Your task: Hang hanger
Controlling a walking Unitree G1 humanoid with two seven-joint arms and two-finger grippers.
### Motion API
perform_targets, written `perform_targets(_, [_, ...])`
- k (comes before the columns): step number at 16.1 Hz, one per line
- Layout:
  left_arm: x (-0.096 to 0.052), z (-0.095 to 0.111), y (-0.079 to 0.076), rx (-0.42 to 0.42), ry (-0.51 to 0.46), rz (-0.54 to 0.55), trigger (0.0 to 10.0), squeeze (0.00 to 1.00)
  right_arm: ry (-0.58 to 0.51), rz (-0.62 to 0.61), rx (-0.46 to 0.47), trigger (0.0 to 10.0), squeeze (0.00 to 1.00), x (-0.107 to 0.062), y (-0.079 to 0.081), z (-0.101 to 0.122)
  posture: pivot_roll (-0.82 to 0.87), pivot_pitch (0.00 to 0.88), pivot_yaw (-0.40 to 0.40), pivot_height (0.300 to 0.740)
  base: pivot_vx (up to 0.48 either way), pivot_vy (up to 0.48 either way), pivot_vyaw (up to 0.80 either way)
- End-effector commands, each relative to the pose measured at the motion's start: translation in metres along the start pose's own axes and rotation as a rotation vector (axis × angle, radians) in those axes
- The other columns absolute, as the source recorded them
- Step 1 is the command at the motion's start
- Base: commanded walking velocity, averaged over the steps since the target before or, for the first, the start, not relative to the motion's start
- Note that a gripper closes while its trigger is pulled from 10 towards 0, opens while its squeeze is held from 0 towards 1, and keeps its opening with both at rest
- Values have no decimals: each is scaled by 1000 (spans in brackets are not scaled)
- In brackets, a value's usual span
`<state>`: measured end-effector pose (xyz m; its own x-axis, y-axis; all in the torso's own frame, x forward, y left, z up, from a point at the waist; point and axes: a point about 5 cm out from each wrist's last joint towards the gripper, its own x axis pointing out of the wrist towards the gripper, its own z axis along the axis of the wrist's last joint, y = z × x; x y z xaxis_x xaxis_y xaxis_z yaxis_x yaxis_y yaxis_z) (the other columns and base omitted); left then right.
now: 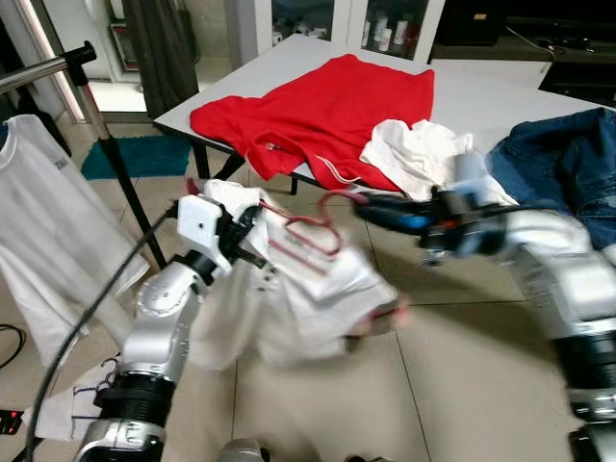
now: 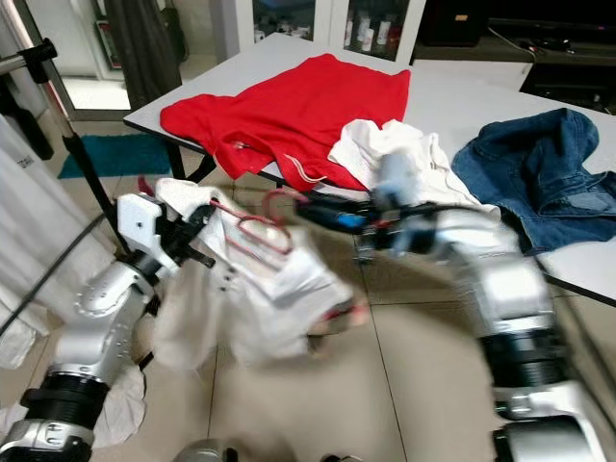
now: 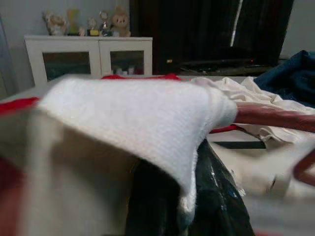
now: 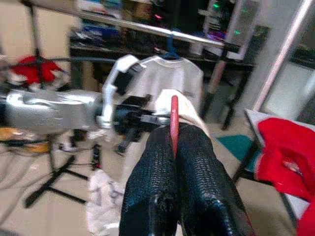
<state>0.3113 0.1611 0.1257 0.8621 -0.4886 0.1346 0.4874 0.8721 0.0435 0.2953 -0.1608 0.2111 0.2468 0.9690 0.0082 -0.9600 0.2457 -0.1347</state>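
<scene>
A red wire hanger [image 1: 306,231] sits inside the neck of a white garment [image 1: 308,308] that droops toward the tiled floor between my arms. My right gripper [image 1: 364,207] is shut on the hanger's hook, and the right wrist view shows the red wire [image 4: 173,115] pinched between its black fingers [image 4: 197,187]. My left gripper [image 1: 252,219] is shut on the garment's collar beside the hanger. In the left wrist view the white fabric [image 3: 133,113] drapes over its dark fingers [image 3: 211,196]. The rack's metal rail [image 1: 43,69] runs at the upper left, apart from the hanger.
A white shirt [image 1: 38,221] hangs on the rail at the far left. Behind stands a white table [image 1: 279,63] carrying a red shirt [image 1: 327,106], a white cloth [image 1: 419,154] and blue jeans [image 1: 563,164]. A teal mat [image 1: 135,154] and the rack's slanted pole [image 1: 125,183] lie to my left.
</scene>
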Motion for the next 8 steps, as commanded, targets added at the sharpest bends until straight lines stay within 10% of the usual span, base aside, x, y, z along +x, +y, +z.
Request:
perform_targets(1, [-2,7,4,25,-30,-16,0,0,-5,41,14,0,35,-6,2,-1,86,0,-24,740,0,0,0])
perform_targets(8, [-2,3,12,30,13,43,0,0,-134,-4,22,0,39,7,0,14,92,0,-23,740,0,0,0])
